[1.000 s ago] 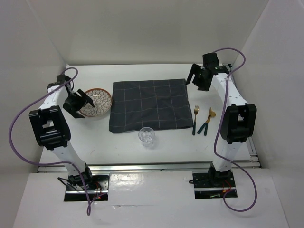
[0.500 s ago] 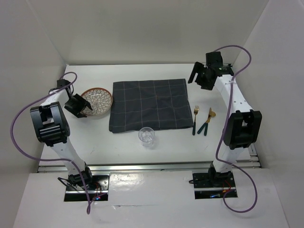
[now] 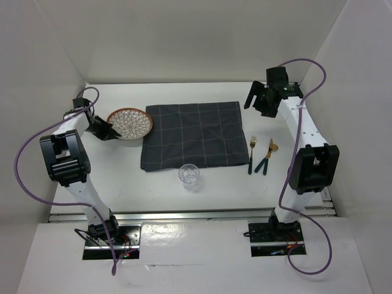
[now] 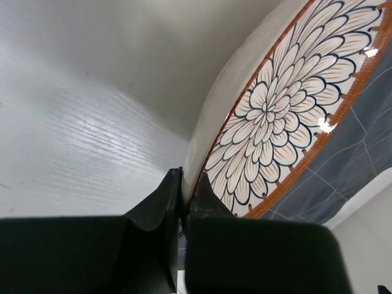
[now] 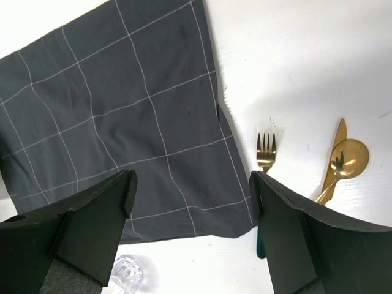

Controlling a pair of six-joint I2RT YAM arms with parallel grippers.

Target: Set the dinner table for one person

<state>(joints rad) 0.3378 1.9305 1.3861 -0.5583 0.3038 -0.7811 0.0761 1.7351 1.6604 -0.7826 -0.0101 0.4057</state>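
On the white dinner table (image 3: pixel 184 92) lies a dark grey checked cloth (image 3: pixel 192 134). A floral plate with an orange rim (image 3: pixel 130 123) sits at the cloth's left edge, its right side over the cloth's corner. My left gripper (image 3: pixel 105 130) is shut on the plate's near-left rim. In the left wrist view both fingers (image 4: pixel 160 208) pinch the rim of the tilted plate (image 4: pixel 275 116). My right gripper (image 3: pixel 254 101) hangs open above the cloth's far right corner. The right wrist view shows the gripper (image 5: pixel 191 184) with nothing between its fingers.
A gold fork (image 3: pixel 252 153) with a dark handle lies right of the cloth, with a knife and spoon (image 3: pixel 267 156) beside it. A clear glass (image 3: pixel 189 176) stands just in front of the cloth. White walls enclose the table's left, back and right.
My left gripper has closed on the plate's rim, and the plate has shifted right and back, onto the cloth's left edge. The right arm has barely moved.
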